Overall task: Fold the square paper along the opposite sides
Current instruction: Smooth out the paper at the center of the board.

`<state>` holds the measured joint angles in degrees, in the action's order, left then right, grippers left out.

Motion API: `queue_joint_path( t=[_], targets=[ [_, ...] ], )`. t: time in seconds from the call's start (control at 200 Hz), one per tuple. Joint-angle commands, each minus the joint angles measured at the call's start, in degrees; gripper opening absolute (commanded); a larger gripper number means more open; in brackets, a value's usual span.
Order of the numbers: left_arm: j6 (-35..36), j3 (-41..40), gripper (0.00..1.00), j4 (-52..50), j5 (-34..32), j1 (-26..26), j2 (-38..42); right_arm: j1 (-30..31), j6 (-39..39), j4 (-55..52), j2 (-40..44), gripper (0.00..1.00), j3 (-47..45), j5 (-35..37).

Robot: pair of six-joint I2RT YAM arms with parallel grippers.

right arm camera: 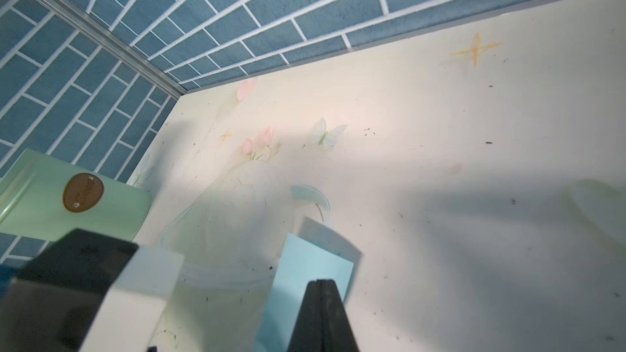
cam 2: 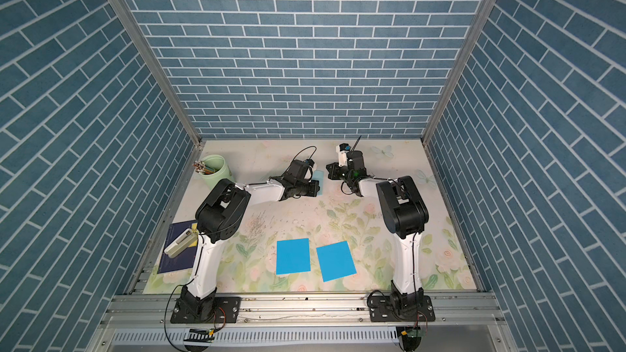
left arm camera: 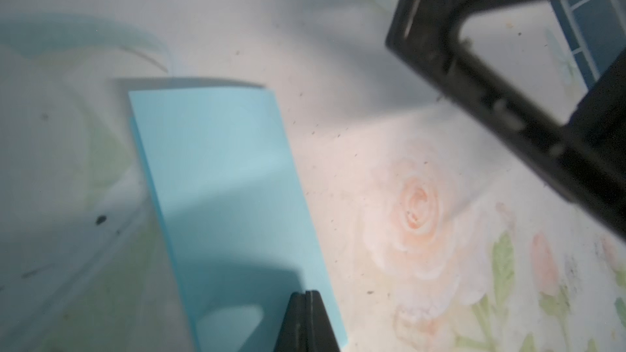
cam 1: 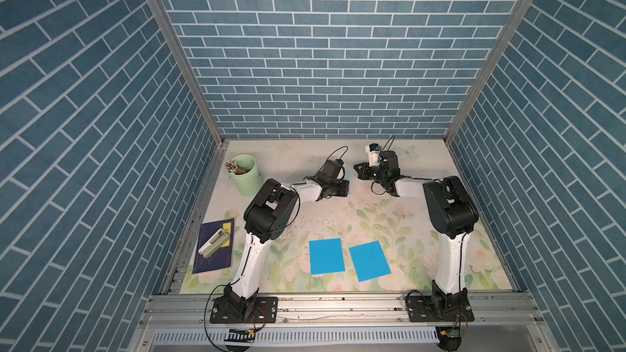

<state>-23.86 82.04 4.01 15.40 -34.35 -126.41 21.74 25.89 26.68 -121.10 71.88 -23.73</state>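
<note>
Left pincer (left arm camera: pixel 306 293) closed, empty, tip over the folded paper (left arm camera: pixel 220 164); right pincer (right arm camera: pixel 321 282) likewise. I'd press firmly, end to end.

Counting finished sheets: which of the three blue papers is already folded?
The pale narrow strip under the left gripper, far back. It shows doubled edges, while both bright blue sheets lie flat at full width.

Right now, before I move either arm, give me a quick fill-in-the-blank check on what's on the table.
The bright blue sheets lying flat near the front edge number ____.
The pencils stand in a ____ cup.
The left tool and the right tool both have jaws that are ____.
The pale blue paper by the left tool is already ____.
Missing words: two; green; shut; folded.
</note>
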Motion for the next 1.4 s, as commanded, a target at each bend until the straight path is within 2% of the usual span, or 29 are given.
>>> queue_joint_path(
  t=[0.0, 0.205, 0.455, 0.73, 1.395],
  targets=[
    [-0.6, -2.0, 0.0, -0.1, -0.6, 0.5, 0.5, 0.7, 2.3, -3.6, -3.3, 0.0, 3.7, -2.3],
    [-0.9, -2.8, 0.0, 0.3, -0.1, 0.8, 0.1, 2.2, 2.2, -6.5, -8.4, 0.0, 7.8, -2.3],
    [-1.3, -4.2, 0.0, 0.7, 0.5, 1.0, 0.9, 2.4, 0.8, -12.9, -12.0, 0.0, 11.0, 1.0],
    [-2.2, -6.8, 0.0, 2.4, 1.3, 1.2, 1.9, 1.0, 0.6, -14.4, -11.8, 0.0, 9.7, 4.7],
    [-3.1, -9.2, 0.0, 4.4, 1.7, 1.4, 1.7, -1.9, -0.4, -13.8, -11.5, 0.0, 9.2, 4.5]
  ],
)
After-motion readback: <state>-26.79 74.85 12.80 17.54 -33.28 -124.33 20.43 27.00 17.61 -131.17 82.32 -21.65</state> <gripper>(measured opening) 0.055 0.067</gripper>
